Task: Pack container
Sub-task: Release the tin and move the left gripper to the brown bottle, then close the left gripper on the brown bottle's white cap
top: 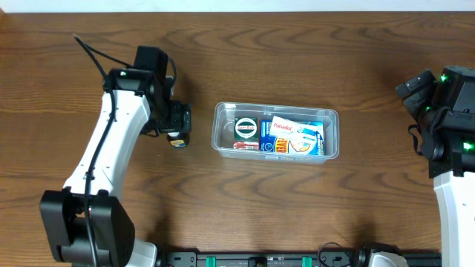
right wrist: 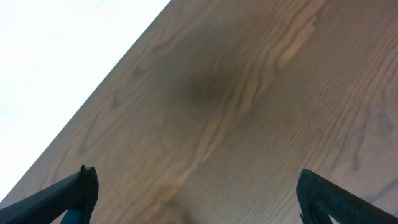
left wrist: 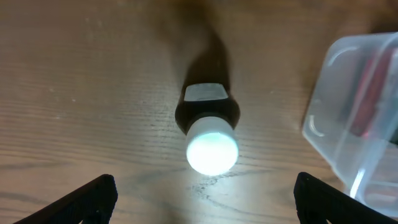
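Observation:
The clear plastic container (top: 276, 111) sits mid-table and holds several small medicine boxes (top: 289, 136). Its corner shows in the left wrist view (left wrist: 348, 118). A small dark bottle with a white cap (left wrist: 210, 134) stands upright on the table left of the container, seen from above. In the overhead view it is mostly hidden under my left gripper (top: 177, 133). My left gripper (left wrist: 205, 199) is open and hovers above the bottle, fingers wide on either side. My right gripper (right wrist: 199, 199) is open and empty over bare wood at the far right.
The table's far edge runs along the top of the overhead view and shows as a white band in the right wrist view (right wrist: 56, 68). The right arm (top: 449, 111) stands at the right edge.

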Motion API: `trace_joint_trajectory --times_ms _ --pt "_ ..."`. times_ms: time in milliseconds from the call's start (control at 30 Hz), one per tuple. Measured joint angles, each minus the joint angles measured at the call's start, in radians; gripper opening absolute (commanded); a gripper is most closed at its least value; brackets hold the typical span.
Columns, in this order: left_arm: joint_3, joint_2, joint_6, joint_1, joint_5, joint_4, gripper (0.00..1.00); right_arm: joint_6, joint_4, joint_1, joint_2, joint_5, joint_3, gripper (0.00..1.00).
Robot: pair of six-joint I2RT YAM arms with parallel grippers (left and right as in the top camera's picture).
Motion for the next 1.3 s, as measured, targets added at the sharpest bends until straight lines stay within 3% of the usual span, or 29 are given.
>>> trace_joint_trajectory --times_ms 400,533,733,900,1100,1300 --pt "-0.039 0.05 0.0 0.0 0.003 0.079 0.91 0.0 0.0 0.0 0.0 0.0 0.0 0.99" --pt "-0.039 0.091 0.002 0.0 0.003 0.08 0.75 0.0 0.0 0.0 0.0 0.0 0.0 0.99" --pt "-0.039 0.111 0.008 0.0 0.003 0.08 0.65 0.0 0.0 0.0 0.0 0.0 0.0 0.99" --pt "-0.039 0.111 0.007 0.0 0.003 0.081 0.4 0.0 0.0 0.0 0.0 0.0 0.0 0.99" --pt "-0.039 0.111 0.01 0.0 0.003 0.081 0.2 0.0 0.0 0.0 0.0 0.0 0.0 0.99" --pt "-0.036 0.109 0.014 0.0 0.002 0.073 0.14 0.0 0.0 0.0 0.0 0.0 0.0 0.99"
